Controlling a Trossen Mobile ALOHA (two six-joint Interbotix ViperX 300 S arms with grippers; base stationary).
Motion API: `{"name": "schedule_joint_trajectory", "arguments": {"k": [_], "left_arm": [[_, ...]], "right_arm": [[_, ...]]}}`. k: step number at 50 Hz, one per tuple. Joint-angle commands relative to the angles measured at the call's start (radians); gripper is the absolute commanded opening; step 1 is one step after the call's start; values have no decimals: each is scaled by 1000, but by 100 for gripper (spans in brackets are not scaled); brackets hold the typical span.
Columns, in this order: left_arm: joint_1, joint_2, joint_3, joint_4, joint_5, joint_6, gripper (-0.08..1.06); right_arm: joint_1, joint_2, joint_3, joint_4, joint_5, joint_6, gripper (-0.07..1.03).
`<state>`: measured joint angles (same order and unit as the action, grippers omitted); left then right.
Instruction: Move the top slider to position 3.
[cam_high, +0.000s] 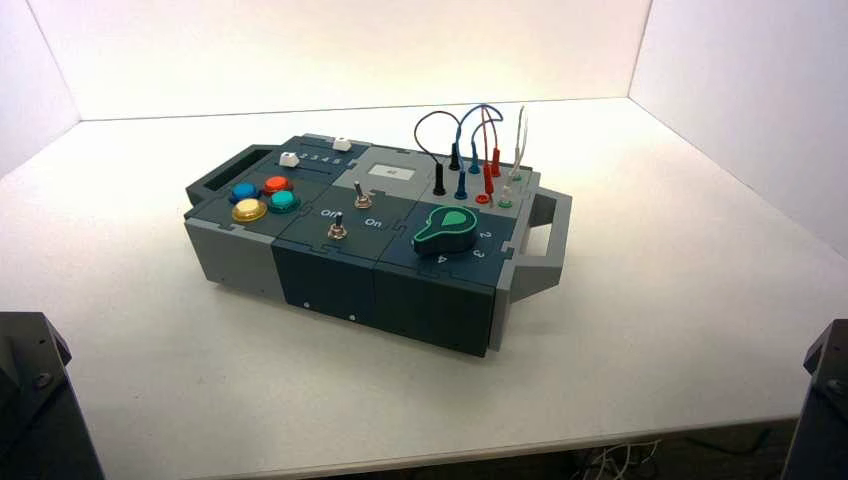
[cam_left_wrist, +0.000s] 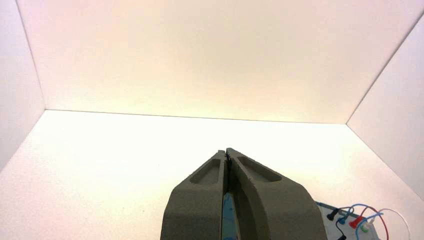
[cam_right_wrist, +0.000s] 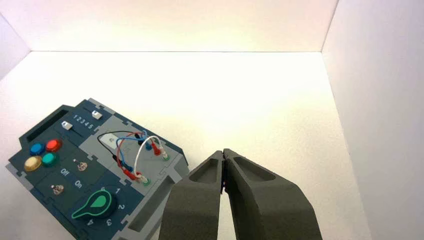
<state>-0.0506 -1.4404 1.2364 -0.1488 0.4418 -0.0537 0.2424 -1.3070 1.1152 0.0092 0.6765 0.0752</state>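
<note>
Nothing started: left gripper (cam_left_wrist: 226, 152) and right gripper (cam_right_wrist: 223, 152), fingers pressed together, parked at lower frame corners; next, reach top slider (cam_high: 342, 144), upper-centre of frame.

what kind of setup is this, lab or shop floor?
Likely a lab test cell: a plain white table walled by white panels, bearing only a practice box of buttons, toggles, dial and jumper wires.

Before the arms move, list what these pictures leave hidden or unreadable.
- Top slider: its slot position is too small to read in the high or right wrist view.
- Digit row: legible, but no marks at the top slider's own slot.
- Box: in the left wrist view only a corner shows, cut by the edge behind the shut left end effector.
- Right end effector: shut; hides the table behind it.
</note>
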Motion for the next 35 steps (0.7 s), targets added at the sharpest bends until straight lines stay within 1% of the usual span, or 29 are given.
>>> {"name": "schedule_joint_trajectory", "arguments": {"k": [1,9,20,27,31,35], "left_arm": [[-29,12,-14,0,-3,-5,-3],[-51,21,-15,-2,-5,-5,-3],[-54,72,-21,-2,-9,-5,-3],[-60,181,-48,-3,-14,9,-3],[-72,282,-72,-3,-15,14,-3],[-101,402,-110,-3,-21,14,-3]], "right_arm": [[-3,6,-12,5,-6,0,-2],[5,0,-11,3,-6,-2,-2],[6,-3,-11,5,-6,-2,-2],[6,-2,-11,5,-6,-2,-2],[6,-3,-11,5,-6,-2,-2],[6,2,-11,5,-8,-2,-2]]}}
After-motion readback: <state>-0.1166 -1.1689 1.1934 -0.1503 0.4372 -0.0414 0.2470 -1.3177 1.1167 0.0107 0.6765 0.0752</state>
